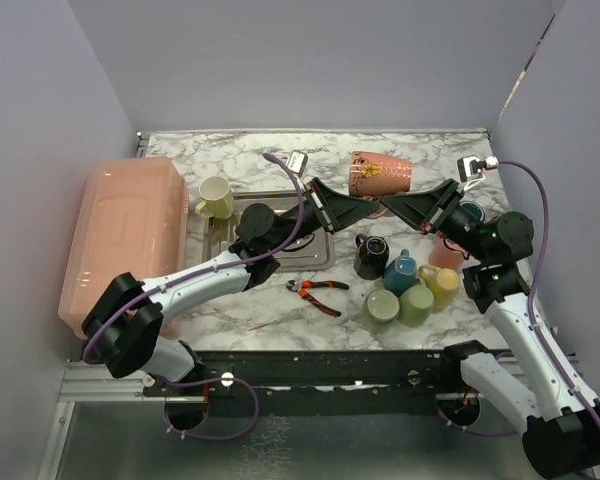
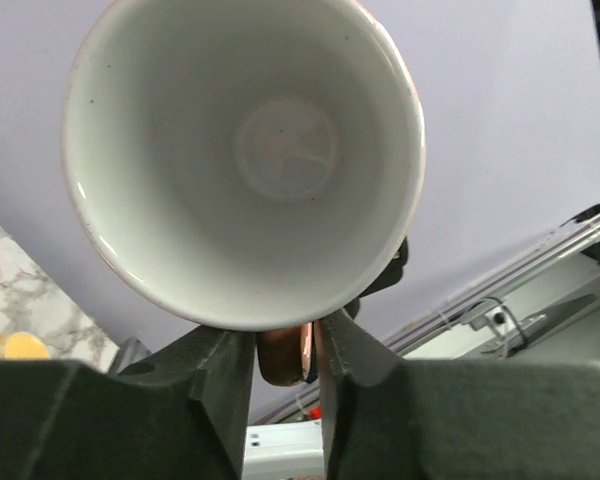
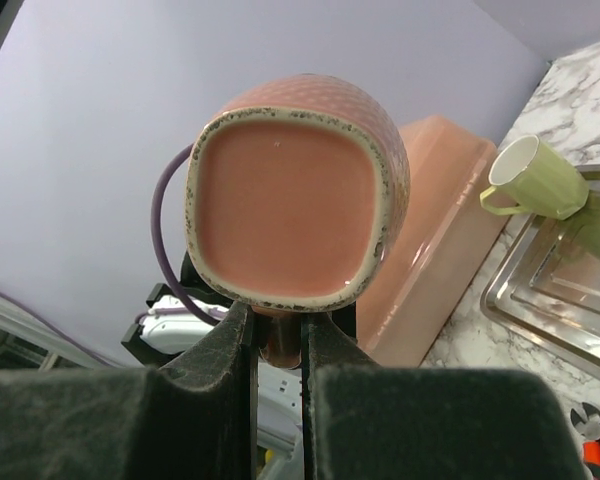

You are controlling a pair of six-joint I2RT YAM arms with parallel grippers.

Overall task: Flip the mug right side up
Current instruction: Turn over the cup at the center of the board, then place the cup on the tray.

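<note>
Both the left gripper (image 2: 285, 350) and right gripper (image 3: 277, 330) are pinching the mug (image 1: 380, 175) handle; left should be squeezing tight first

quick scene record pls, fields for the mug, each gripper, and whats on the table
pink mug: in the air, tipped on its side, between both arms
mouth: toward the left wrist camera; base toward the right wrist camera
left gripper: closed on the mug's handle
right gripper: closed on the handle too
table: green mug at the metal tray corner, pink bin, pliers, cluster of cups
</note>
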